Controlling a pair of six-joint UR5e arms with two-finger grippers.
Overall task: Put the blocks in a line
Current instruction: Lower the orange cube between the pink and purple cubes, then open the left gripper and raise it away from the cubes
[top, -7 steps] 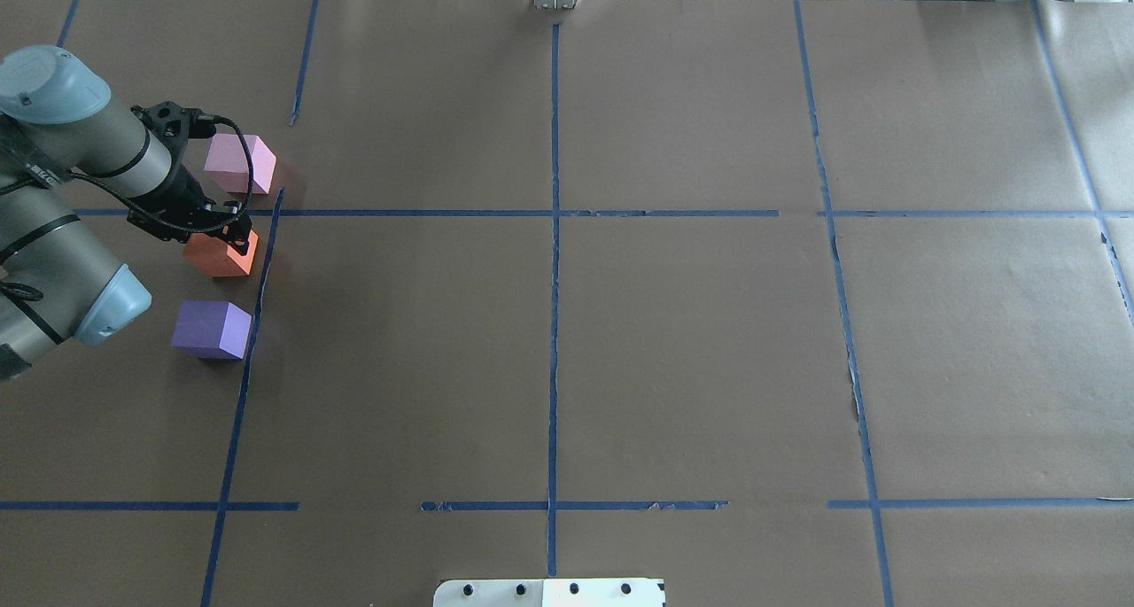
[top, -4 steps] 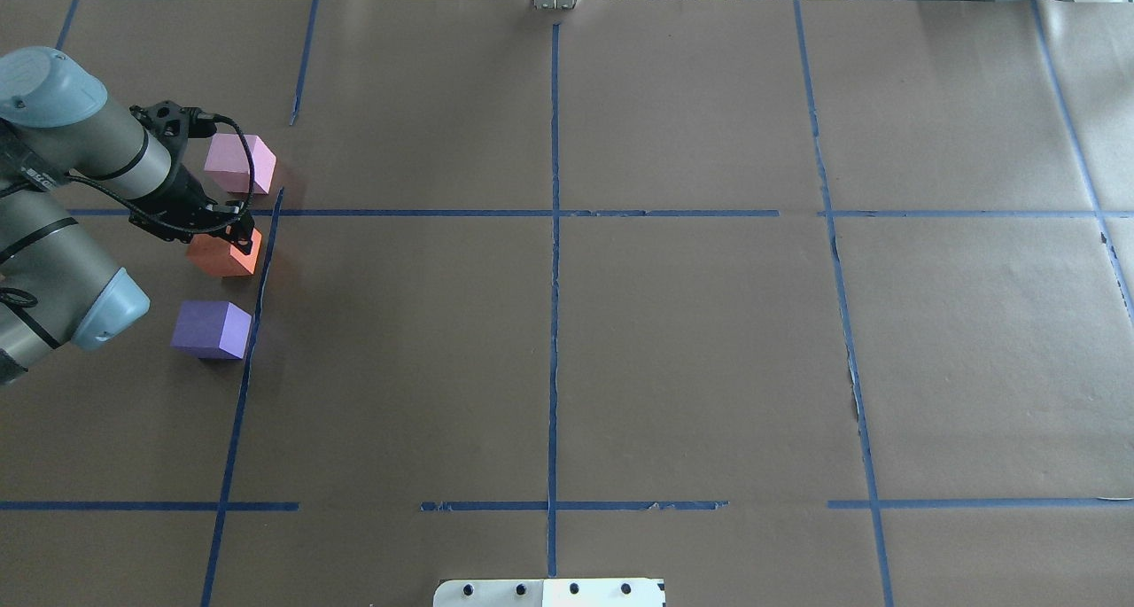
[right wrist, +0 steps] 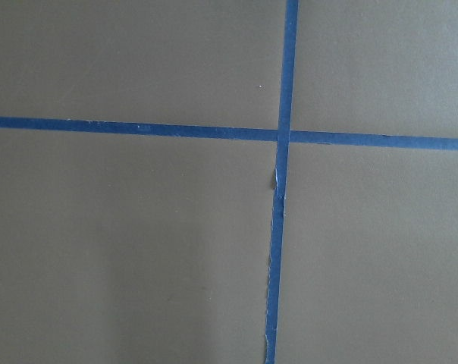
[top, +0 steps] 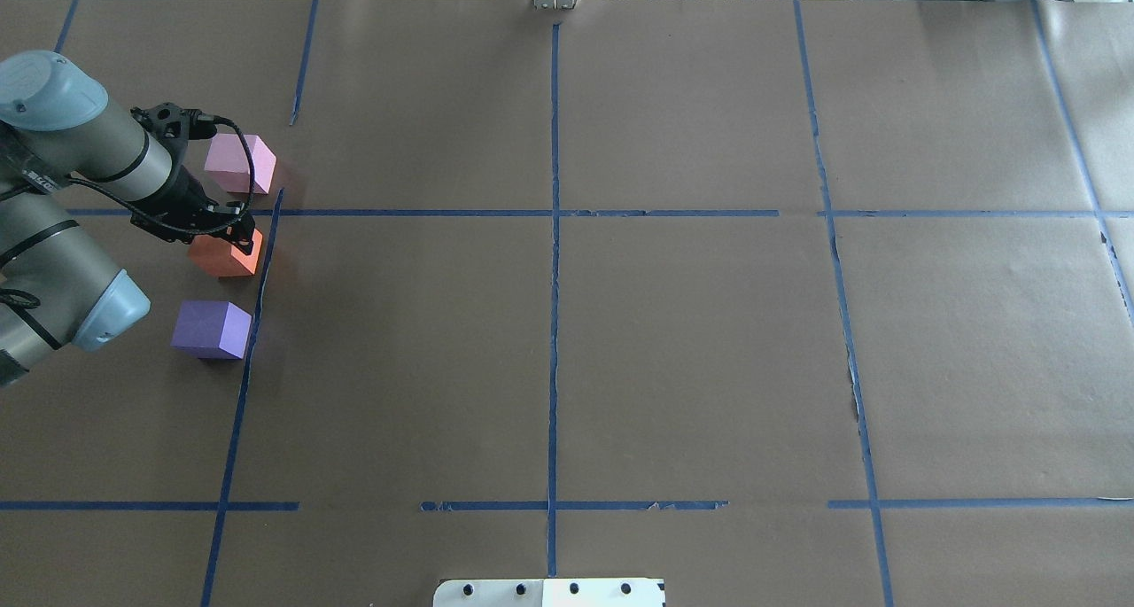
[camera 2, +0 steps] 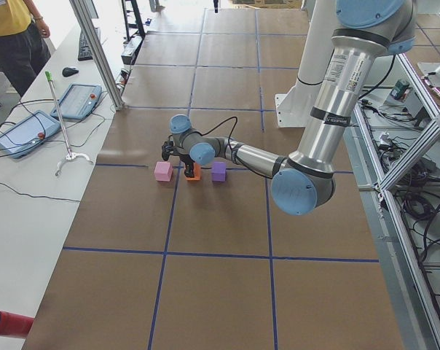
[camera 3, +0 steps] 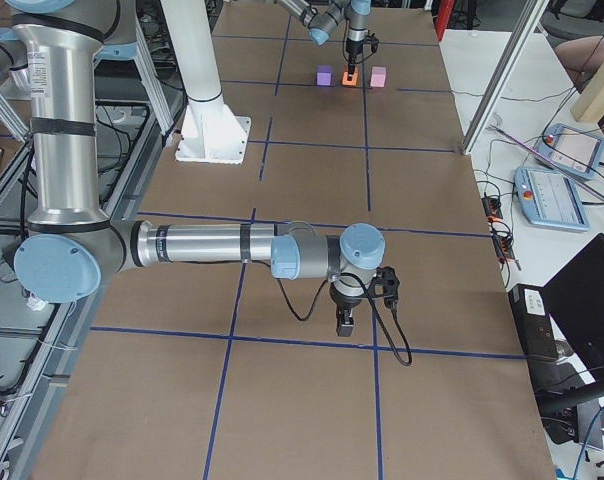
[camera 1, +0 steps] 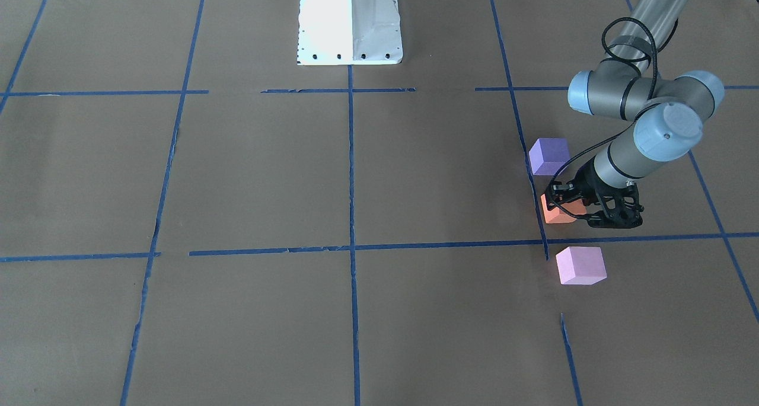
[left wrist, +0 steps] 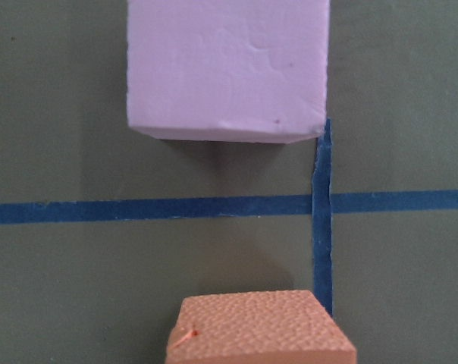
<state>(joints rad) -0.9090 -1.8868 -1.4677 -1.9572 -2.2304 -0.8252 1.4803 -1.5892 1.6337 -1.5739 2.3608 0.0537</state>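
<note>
1. The left gripper [top: 235, 235] sits at the far left of the overhead view, pointing down, its fingers pinching the orange block [top: 215, 259] low over the brown paper [top: 709, 368].
2. In that view the three blocks form a nearly vertical column. The pale pink block [top: 237, 164] is uppermost, the orange block is in the middle, and the violet-blue block [top: 211, 330] is lowest. None of them touches another.
3. The column runs just left of a slanting vertical blue tape line [top: 257, 306]. The pale pink block lies above the horizontal tape line [top: 425, 213]; the other two lie below it.
4. In the front-facing view the same column stands right of centre with the order reversed: violet-blue uppermost, pale pink lowest. The left arm reaches down from the upper right corner.
5. The left wrist view shows the pale pink block filling the top and the orange block's top face at the bottom edge. A horizontal strip of tape crosses the paper between them.
6. The right gripper [camera 3: 346, 325] hangs at lower centre of the right side view, pointing down at the paper. It is well apart from the blocks at that frame's top edge.
7. I cannot tell whether the right gripper's fingers are spread or pressed together. Its wrist view shows only a tape crossing [right wrist: 282, 136] on the paper.
</note>
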